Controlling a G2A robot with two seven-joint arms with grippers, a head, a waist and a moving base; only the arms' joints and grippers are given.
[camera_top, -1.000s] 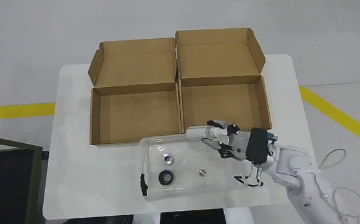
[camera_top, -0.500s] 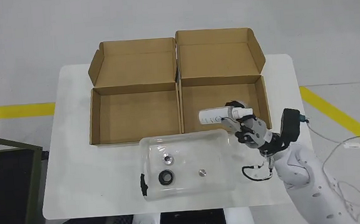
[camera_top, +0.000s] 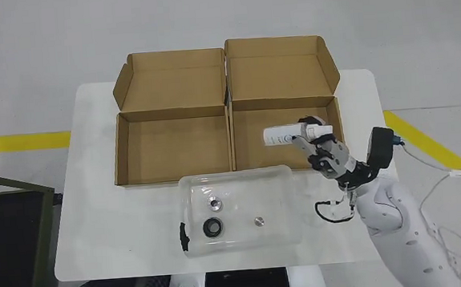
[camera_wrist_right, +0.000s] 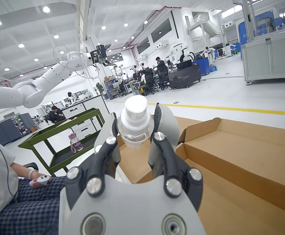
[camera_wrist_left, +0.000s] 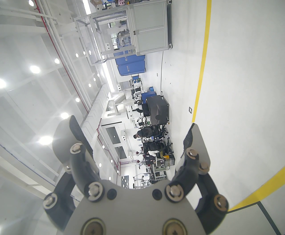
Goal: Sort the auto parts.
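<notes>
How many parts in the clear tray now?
3: silver ring left of centre; black ring in front of it; small silver piece to their right. A black bit on the tray rim may be a fourth.

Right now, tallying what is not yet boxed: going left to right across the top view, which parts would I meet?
Black curved clip → small black ring → silver ring → small silver disc → white cylindrical part.

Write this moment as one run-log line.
right gripper: shut on white cylinder, over right box | left gripper: open, empty | clear tray: holds small parts
</notes>
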